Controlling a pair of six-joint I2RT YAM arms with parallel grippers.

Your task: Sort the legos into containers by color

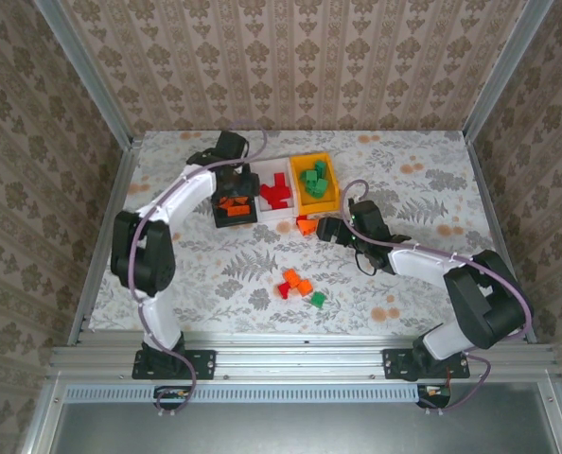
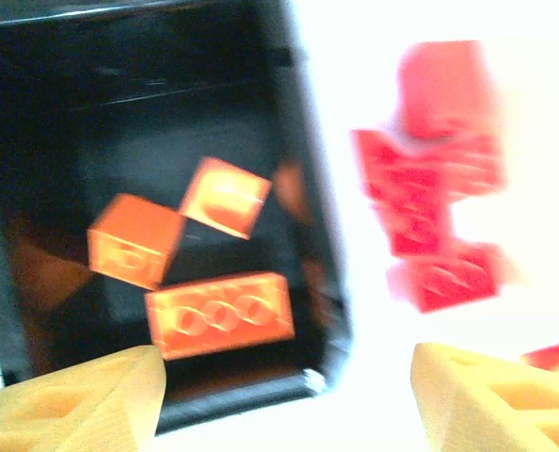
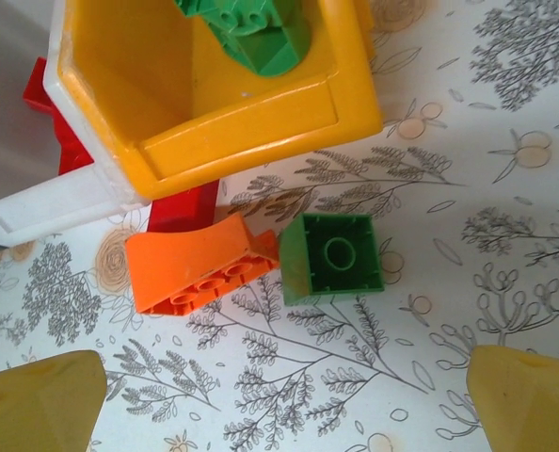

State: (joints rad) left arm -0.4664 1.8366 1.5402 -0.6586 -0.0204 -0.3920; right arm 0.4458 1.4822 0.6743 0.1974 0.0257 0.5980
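Grey-patterned table (image 1: 215, 274): black bin (image 2: 119, 94), white bin (image 3: 63, 202), yellow bin (image 3: 242, 122) in a row toward far edge | left tool (image 2: 289, 395) over black bin, spread, empty | right tool (image 3: 284, 405) wide apart, empty, nearer arm | green brick (image 3: 333, 256) straight ahead, squarish; orange brick (image 3: 199, 268) touching its left; yellow bin just beyond crowds approach | loose bricks (image 1: 298, 286) toward near edge
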